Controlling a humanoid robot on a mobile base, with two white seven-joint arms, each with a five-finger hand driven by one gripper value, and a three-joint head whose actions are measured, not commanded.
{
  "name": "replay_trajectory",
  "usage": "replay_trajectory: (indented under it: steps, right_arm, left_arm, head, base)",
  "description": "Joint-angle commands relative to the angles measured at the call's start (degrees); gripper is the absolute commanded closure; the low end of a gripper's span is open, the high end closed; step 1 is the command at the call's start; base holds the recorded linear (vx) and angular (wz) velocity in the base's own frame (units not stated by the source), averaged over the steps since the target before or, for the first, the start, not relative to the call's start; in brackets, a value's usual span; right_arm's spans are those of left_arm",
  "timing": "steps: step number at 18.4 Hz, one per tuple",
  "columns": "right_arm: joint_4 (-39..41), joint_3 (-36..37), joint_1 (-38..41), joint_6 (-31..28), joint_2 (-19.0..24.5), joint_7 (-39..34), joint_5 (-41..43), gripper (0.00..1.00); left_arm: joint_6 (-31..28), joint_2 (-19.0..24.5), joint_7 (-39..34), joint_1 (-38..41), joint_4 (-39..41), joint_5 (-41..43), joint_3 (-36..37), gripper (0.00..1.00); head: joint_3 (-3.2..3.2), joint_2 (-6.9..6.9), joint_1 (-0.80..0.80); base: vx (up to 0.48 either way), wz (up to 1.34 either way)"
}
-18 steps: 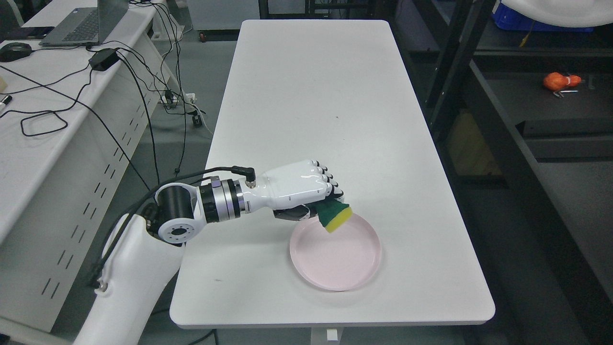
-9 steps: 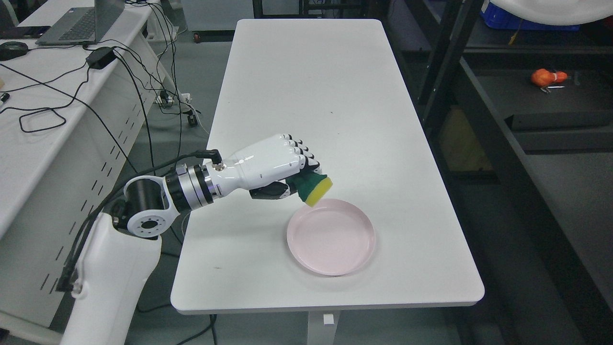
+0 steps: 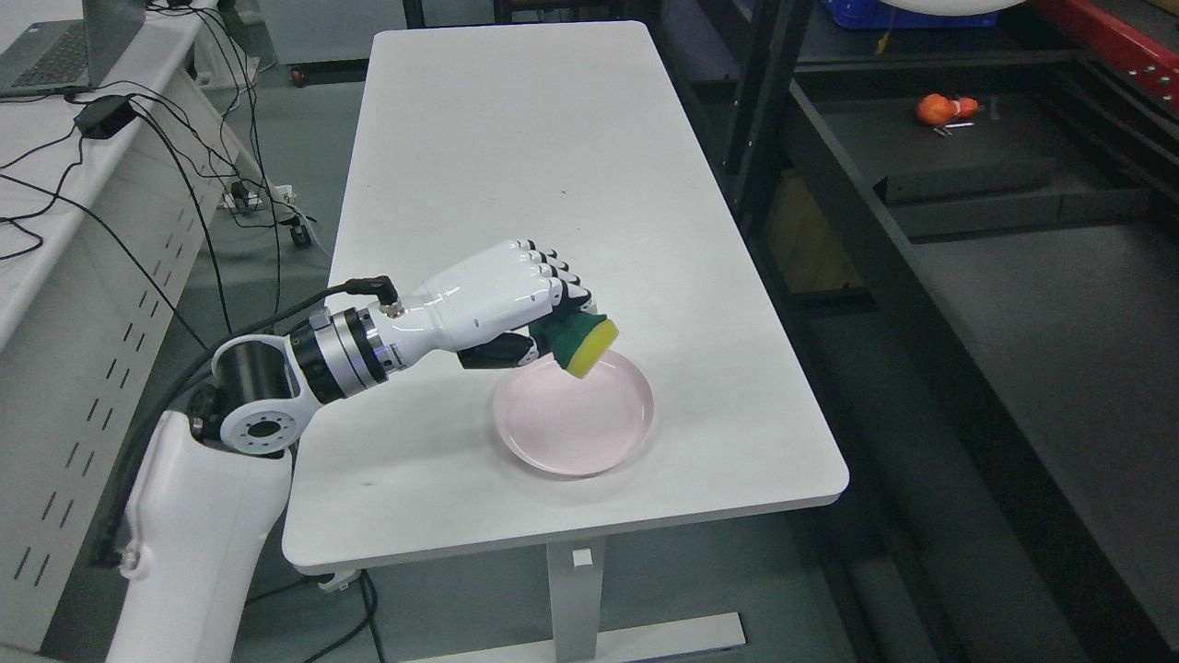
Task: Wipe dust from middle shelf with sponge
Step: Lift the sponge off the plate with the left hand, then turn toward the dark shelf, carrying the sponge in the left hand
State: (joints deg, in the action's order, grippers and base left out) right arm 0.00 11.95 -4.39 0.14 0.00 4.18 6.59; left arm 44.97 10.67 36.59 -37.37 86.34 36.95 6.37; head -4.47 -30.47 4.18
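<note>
My left hand [image 3: 543,318] comes in from the lower left and is shut on a green and yellow sponge [image 3: 582,342]. The sponge hangs in the air just above the far rim of a pink plate [image 3: 576,428]. That plate lies near the front of the white table [image 3: 516,147] and holds nothing. To the right stands a black shelf unit [image 3: 1013,304] with a dark, broad shelf board. My right arm does not show.
An orange object [image 3: 939,109] lies far back on the black shelf. A black upright post [image 3: 760,110] of the shelf stands close to the table's right edge. At the left is a white desk [image 3: 55,239] with a laptop [image 3: 55,51] and loose cables [image 3: 184,166].
The whole picture has shifted left and the view has turned toward the shelf, so the camera moved. My left hand has raised the sponge and holds it higher above the rim.
</note>
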Motion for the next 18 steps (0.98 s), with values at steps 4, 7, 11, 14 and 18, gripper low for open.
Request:
replay_trajectory:
  steps: [4,7,11,14,18]
  right_arm:
    - [1.0,0.0,0.0,-4.2,-1.0,0.0,0.0,0.0]
    - [1.0,0.0,0.0,-4.2,-1.0,0.0,0.0,0.0]
    - [1.0,0.0,0.0,-4.2,-1.0,0.0,0.0,0.0]
    - [1.0,0.0,0.0,-4.2,-1.0,0.0,0.0,0.0]
    - [1.0,0.0,0.0,-4.2,-1.0,0.0,0.0,0.0]
  left_arm:
    - [0.0,-0.4,0.0,-0.1,0.5,0.1,-1.5,1.0]
    - [0.0,-1.0,0.1,-0.1,0.5,0.1,-1.4,1.0]
    - [0.0,-1.3,0.1,-0.2,0.5,0.1,-1.3,1.0]
    - [0.0,-1.3,0.1,-0.2,0.5,0.1,-1.2,1.0]
    - [0.0,-1.4,0.1,-0.2,0.5,0.1,-1.2,1.0]
  head:
    - [0.0,0.0,0.0]
    - [0.0,0.0,0.0]
    - [0.0,0.0,0.0]
    - [0.0,0.0,0.0]
    - [0.0,0.0,0.0]
  base:
    - [-0.112,-0.33]
    - [-0.132,-0.33]
    - [-0.186,-0.38]
    - [-0.224,-0.49]
    - [-0.259,-0.66]
